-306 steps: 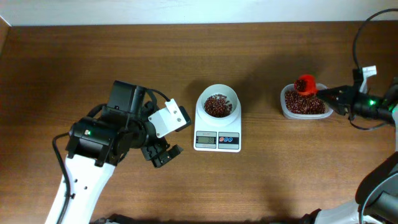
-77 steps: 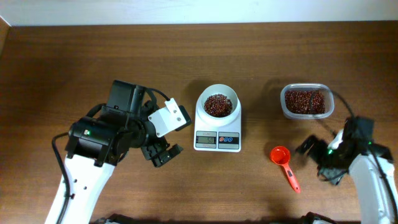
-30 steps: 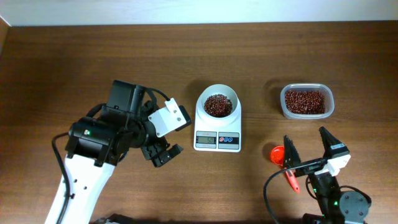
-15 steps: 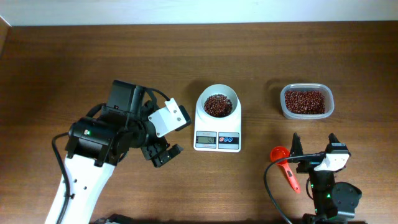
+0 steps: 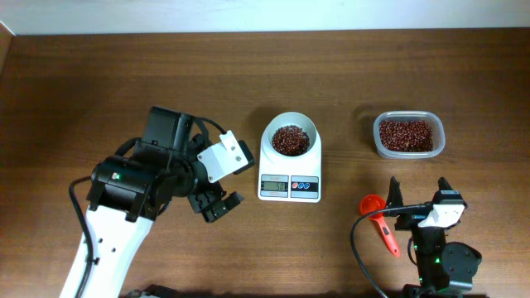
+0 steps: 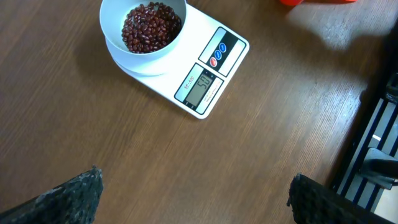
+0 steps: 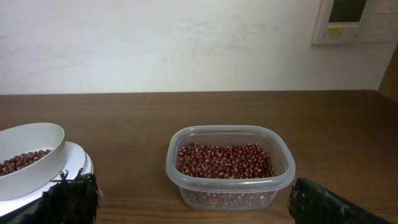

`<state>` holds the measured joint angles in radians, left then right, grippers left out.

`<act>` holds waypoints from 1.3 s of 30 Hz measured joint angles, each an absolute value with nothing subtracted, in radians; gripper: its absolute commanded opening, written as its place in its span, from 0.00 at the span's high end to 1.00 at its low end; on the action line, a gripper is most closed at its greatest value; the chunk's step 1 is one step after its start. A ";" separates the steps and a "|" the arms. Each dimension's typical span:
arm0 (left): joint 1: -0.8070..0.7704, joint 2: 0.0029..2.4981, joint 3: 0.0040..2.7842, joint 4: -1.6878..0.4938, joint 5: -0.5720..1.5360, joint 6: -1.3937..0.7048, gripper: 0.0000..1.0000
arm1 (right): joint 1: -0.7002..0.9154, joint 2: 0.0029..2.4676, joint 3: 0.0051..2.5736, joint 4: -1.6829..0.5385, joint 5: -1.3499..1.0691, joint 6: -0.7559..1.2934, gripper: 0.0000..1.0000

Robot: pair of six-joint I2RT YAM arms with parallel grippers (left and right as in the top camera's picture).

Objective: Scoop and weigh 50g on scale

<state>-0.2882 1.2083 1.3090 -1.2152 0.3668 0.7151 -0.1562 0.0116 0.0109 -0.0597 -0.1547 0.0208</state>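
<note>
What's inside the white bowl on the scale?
Dark red beans cover the bottom of the bowl on the scale. The bowl's floor beneath them is hidden, so the pile's depth cannot be seen.

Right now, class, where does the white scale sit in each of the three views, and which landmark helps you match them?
Overhead: the scale is at the centre of the picture, display side towards the bottom edge.
Left wrist: the scale is at upper centre, set at a slant.
Right wrist: the scale is in the bottom left corner, partly cut off.
Shared landmark: the white bowl of beans on top of it.
</note>
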 measured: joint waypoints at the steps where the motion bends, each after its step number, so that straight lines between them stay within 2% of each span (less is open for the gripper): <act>1: -0.288 1.208 1.309 -1.216 0.367 0.715 0.01 | -0.156 0.012 0.011 -0.060 -0.155 0.021 0.01; 7: -0.288 1.148 1.294 -1.180 0.351 0.715 0.01 | -0.156 0.012 0.011 -0.060 -0.154 0.021 0.01; 9: -0.283 0.978 1.192 -1.031 0.352 0.691 0.01 | -0.156 0.012 0.011 -0.060 -0.154 0.021 0.01; 13: -0.185 0.524 0.750 -0.672 0.360 0.474 0.01 | -0.156 0.011 0.011 -0.060 -0.150 0.019 0.01; 15: -0.106 0.333 0.571 -0.607 0.380 0.411 0.01 | -0.156 0.010 0.011 -0.060 -0.149 0.019 0.01; 19: -0.029 0.086 0.290 -0.334 0.351 0.260 0.01 | -0.156 0.010 0.011 -0.060 -0.147 0.019 0.01; 22: -0.027 0.019 0.118 -0.111 0.266 0.163 0.01 | -0.156 0.010 0.011 -0.060 -0.147 0.019 0.01; 24: -0.027 0.015 0.051 -0.052 0.208 0.140 0.01 | -0.156 0.010 0.011 -0.060 -0.147 0.019 0.01; 29: -0.027 0.015 0.017 -0.080 0.072 0.130 0.01 | -0.156 0.010 0.011 -0.060 -0.147 0.019 0.01; 39: -0.027 0.015 0.017 -0.081 0.055 0.129 0.01 | -0.156 0.010 0.011 -0.060 -0.147 0.019 0.01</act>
